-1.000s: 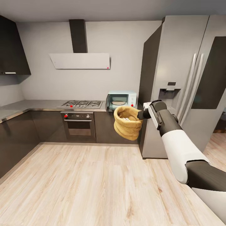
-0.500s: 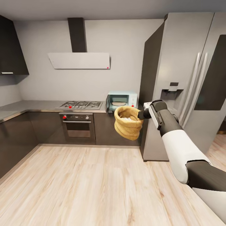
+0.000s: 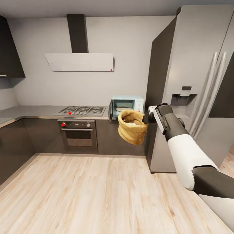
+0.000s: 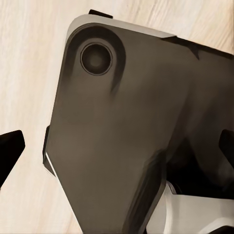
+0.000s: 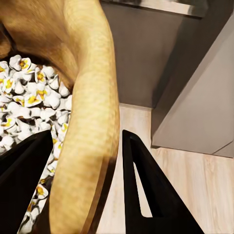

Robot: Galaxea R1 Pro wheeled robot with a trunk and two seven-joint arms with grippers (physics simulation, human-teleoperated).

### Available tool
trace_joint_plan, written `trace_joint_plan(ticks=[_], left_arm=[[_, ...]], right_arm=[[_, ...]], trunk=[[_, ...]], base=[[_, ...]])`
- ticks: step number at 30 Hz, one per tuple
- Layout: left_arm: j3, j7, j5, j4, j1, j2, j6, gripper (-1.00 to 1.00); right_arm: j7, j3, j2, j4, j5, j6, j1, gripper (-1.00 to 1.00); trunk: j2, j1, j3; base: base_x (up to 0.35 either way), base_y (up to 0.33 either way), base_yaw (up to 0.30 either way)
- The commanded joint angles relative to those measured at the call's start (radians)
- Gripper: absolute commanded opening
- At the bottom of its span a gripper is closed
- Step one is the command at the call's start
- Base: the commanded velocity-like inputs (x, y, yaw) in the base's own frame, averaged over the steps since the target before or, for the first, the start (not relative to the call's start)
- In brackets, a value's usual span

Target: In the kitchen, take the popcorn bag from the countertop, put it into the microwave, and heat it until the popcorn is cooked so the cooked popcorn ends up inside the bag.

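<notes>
While the popcorn bag is carried above the wooden floor, its rolled rim is clamped between the right tool fingers. White popcorn is seen inside it. The mint microwave is set on the tabletop at the bag's 12 o'clock; whether the left tool is apart or together cannot be told.

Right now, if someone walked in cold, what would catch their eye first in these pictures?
The tan popcorn bag hangs in mid-air in the middle of the kitchen, its rolled rim pinched by the right gripper, and the right wrist view shows white popcorn heaped inside. Behind it, the mint-blue microwave sits at the end of the grey countertop, next to the tall steel refrigerator.
</notes>
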Motion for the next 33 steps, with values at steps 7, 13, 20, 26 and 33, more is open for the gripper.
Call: trace_joint_plan(ticks=[7,13,20,26,33], left_arm=[[0.000,-0.001,0.005,-0.002,0.000,0.000,0.000,1.00],[0.000,-0.001,0.006,-0.003,0.000,0.000,-0.003,1.00],[0.001,0.002,0.005,-0.002,0.000,-0.002,-0.004,1.00],[0.001,0.002,0.005,-0.003,0.000,-0.003,-0.004,1.00],[0.001,0.002,0.005,-0.003,0.000,-0.002,-0.005,1.00]], right_arm=[[0.012,0.005,-0.002,-0.011,0.011,0.004,-0.001,-1.00],[0.012,0.001,-0.001,-0.015,0.011,0.004,0.000,-1.00],[0.011,0.001,0.000,-0.013,0.011,0.004,-0.001,-1.00],[0.010,0.000,0.010,-0.013,0.011,0.004,-0.001,-1.00],[0.010,-0.001,0.013,-0.014,0.011,0.004,-0.001,-1.00]], trunk=[[-0.001,0.001,-0.001],[-0.001,0.001,-0.001],[-0.001,0.001,-0.001],[-0.001,0.001,-0.001],[-0.001,0.001,-0.001]], base=[[0.321,0.000,0.000],[0.321,0.000,0.000],[0.321,0.000,0.000],[0.321,0.000,0.000],[0.321,0.000,0.000]])
